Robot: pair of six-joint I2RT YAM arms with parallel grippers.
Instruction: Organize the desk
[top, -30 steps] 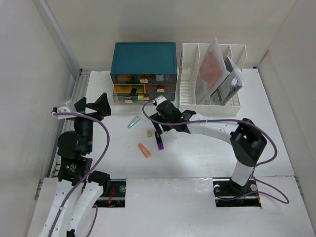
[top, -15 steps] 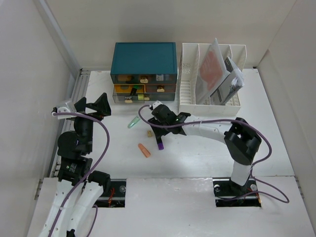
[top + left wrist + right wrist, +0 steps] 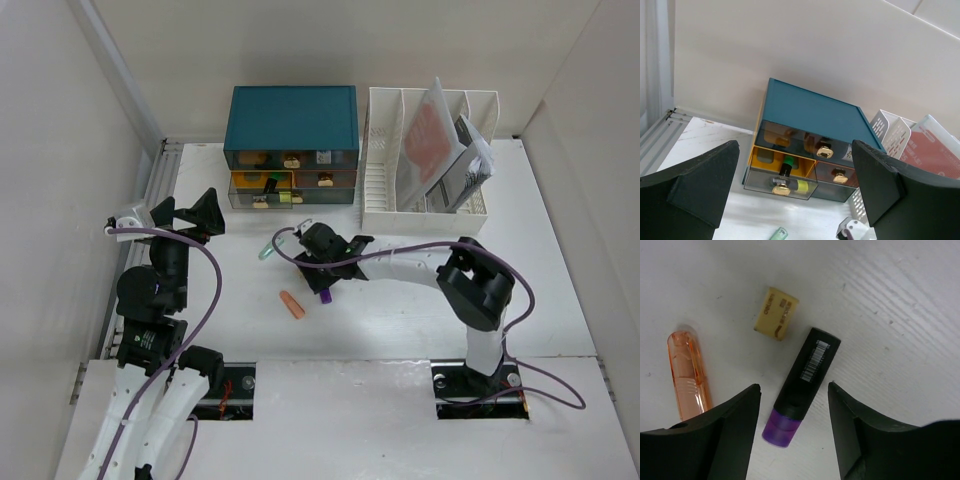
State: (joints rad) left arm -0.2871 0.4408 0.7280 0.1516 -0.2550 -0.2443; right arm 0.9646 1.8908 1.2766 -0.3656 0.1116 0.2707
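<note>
- The right end effector hangs low over the middle of the white bench, its arm reaching in from 4 o'clock in the top view.
- It is released: in the right wrist view the two black fingers stand apart on either side of a marker, with bare bench showing between each finger and the marker.
- The marker lies flat, with its black barcoded body pointing to 1 o'clock and its purple end to 7 o'clock in that view. From above only the purple end shows clearly past the end effector.
- A small cream eraser lies just beside the marker's black end, at its 11 o'clock, and seems not to touch it.
- A clear orange tube lies at the marker's 9 o'clock, apart from it. In the top view it sits at 7 o'clock of the right end effector.
- A pale green clear piece lies at 10 o'clock of that end effector.
- The teal drawer unit stands at the far side of the bench, at 11 o'clock, and the white file rack holding papers stands just beside it, at 1 o'clock.
- The left end effector is raised at 9 o'clock, released wide and grasping nothing. Its camera faces the drawer unit.
</note>
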